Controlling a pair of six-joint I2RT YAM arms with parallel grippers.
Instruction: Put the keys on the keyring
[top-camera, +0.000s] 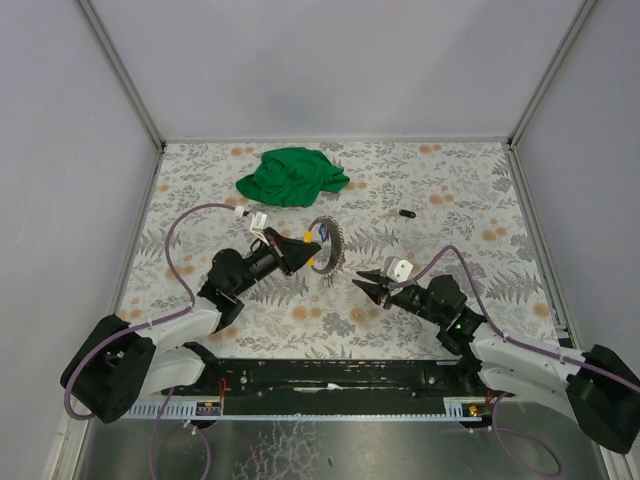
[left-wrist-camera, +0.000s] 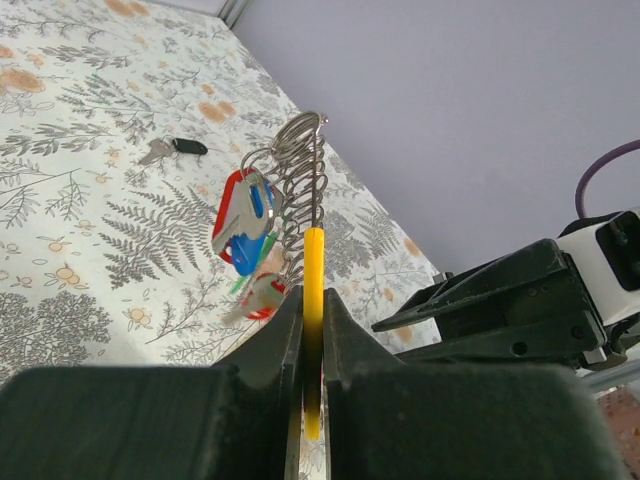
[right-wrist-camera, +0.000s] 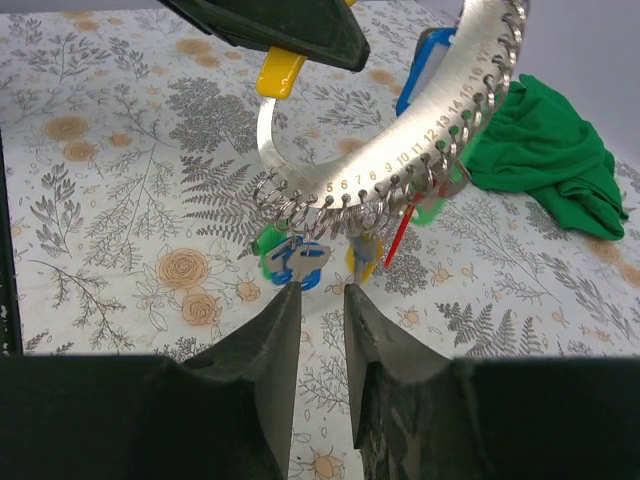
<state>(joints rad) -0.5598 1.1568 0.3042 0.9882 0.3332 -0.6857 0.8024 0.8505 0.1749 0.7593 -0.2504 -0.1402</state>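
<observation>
L fingers are pressed together on a yellow tab at one end of the keyring, holding it up over the bench approx mid-bench, a bit left of ctr. The keyring is a curved grey metal band w/ numbers printed along it & a row of small wire loops on its outer edge. Seen from the L wrist it stands edge-on, straight out past the fingertips.

Keys hang off the loops: blue, green, yellow & red heads show under the lowest part of the curve, w/ another blue head higher up behind the band. The L wrist view shows a red/blue cluster on the left side of the band.

R fingers are spread w/ a clear gap, nothing btwn them, tips just below the hanging blue & yellow heads; can't tell if a tip touches the blue one.

One loose key, black head, lies flat on the bench twd the far edge, right of ctr. Green cloth sits bunched near the far edge, left of ctr, apart from the keyring
</observation>
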